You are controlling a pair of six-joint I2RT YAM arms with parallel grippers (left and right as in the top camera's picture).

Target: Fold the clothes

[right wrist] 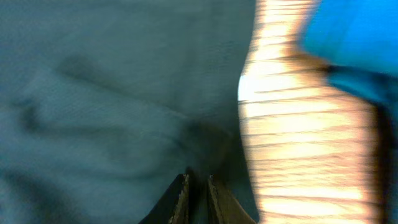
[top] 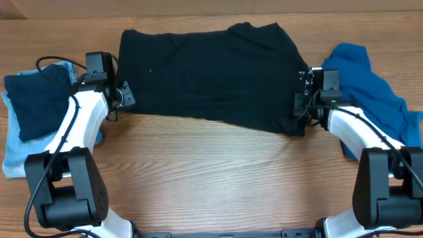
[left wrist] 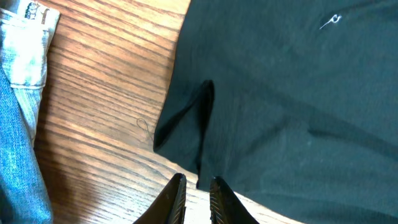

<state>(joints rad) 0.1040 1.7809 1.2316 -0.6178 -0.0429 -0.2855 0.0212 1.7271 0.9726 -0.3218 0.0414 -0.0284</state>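
Across the middle of the table (top: 211,178) the black shirt (top: 211,79) lies spread flat, and I am at both of its ends. My left gripper (left wrist: 198,186) hovers slightly open above the shirt's near left edge, with a ridge of cloth ahead of my tips. My right gripper (right wrist: 198,183) sits at the shirt's right edge, jaws nearly together, but the view is smeared and I cannot tell whether it has cloth.

That is the risk as I judge it: if only one side holds, a lift would drag the shirt askew and bunch it instead of folding it. A thin left pinch could also slip. The teal-blue garment (top: 370,86) lies close by my right arm and might snag.

I count one black shirt, one teal-blue garment, one dark navy garment (top: 39,99) lying on one pair of light-blue jeans (top: 13,145), and two grippers.
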